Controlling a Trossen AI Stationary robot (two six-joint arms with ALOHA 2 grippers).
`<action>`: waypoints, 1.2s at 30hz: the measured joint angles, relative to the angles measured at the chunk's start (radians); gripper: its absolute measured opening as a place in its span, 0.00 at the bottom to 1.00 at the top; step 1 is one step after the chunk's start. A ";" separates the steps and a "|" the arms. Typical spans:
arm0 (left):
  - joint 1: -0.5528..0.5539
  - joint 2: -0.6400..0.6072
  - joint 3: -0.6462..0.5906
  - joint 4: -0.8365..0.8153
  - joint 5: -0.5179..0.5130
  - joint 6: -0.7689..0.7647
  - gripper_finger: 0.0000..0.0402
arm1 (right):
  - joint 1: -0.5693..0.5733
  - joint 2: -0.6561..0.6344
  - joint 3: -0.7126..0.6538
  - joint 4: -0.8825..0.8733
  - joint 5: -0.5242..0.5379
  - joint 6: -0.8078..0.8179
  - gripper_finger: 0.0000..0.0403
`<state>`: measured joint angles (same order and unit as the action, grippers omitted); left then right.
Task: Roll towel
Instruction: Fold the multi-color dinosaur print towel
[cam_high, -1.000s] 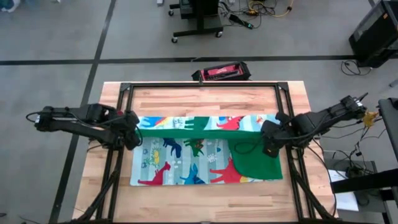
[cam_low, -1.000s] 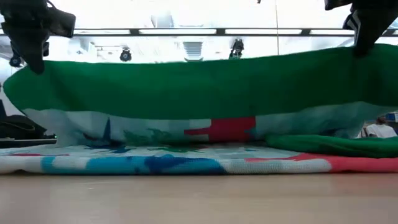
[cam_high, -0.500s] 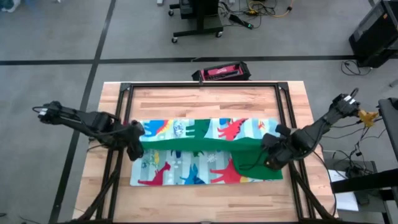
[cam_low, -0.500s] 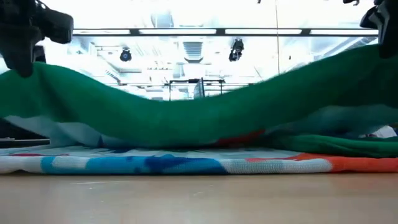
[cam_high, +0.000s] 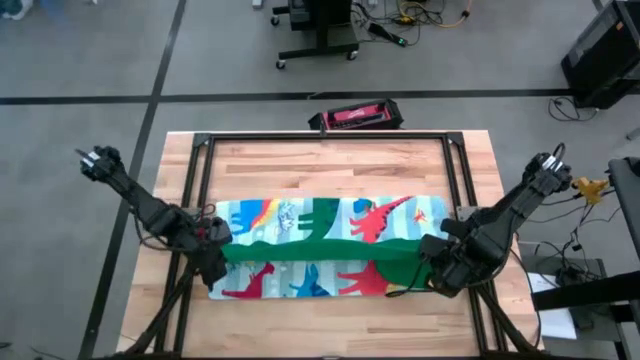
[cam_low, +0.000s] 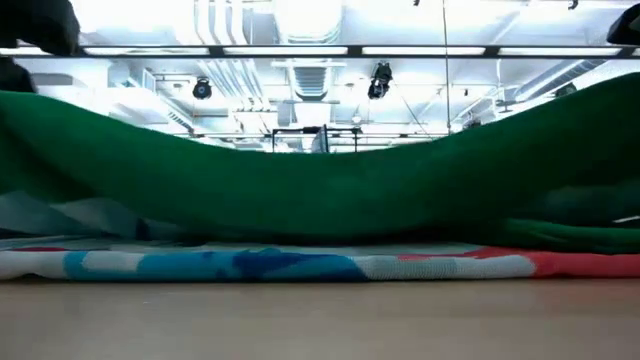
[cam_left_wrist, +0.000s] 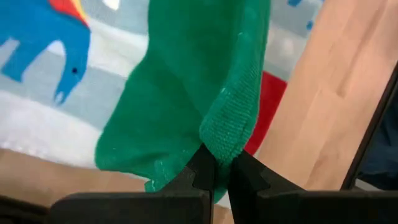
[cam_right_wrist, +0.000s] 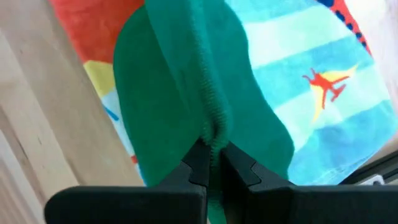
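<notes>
Nearer the front edge now — both end effectors, towel (cam_high: 330, 225) fold lower.

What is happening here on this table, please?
Two robot arms are handling a dinosaur towel on the wooden table. The left gripper and the right gripper are each shut on the towel's green edge, one at each end. This edge hangs raised between them, sagging in the middle, above the printed part that lies flat. No roll is formed yet.

The towel (cam_high: 330, 225) is green-edged, pale blue-striped, printed with red, blue, green dinosaurs.
</notes>
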<state>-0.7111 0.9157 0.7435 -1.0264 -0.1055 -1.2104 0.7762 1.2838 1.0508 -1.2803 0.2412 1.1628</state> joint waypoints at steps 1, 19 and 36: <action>-0.018 0.007 -0.002 0.000 0.000 -0.021 0.01 | 0.006 0.006 -0.004 0.001 -0.015 0.008 0.00; -0.107 0.159 0.034 0.055 -0.009 -0.105 0.01 | 0.025 0.092 -0.015 0.157 -0.033 -0.038 0.00; -0.271 0.313 0.129 0.034 -0.037 -0.295 0.01 | 0.195 0.188 0.020 0.171 -0.009 0.129 0.00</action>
<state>-0.9825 1.2284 0.8722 -0.9928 -0.1424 -1.5058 0.9708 1.4719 1.0710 -1.1093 0.2321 1.2913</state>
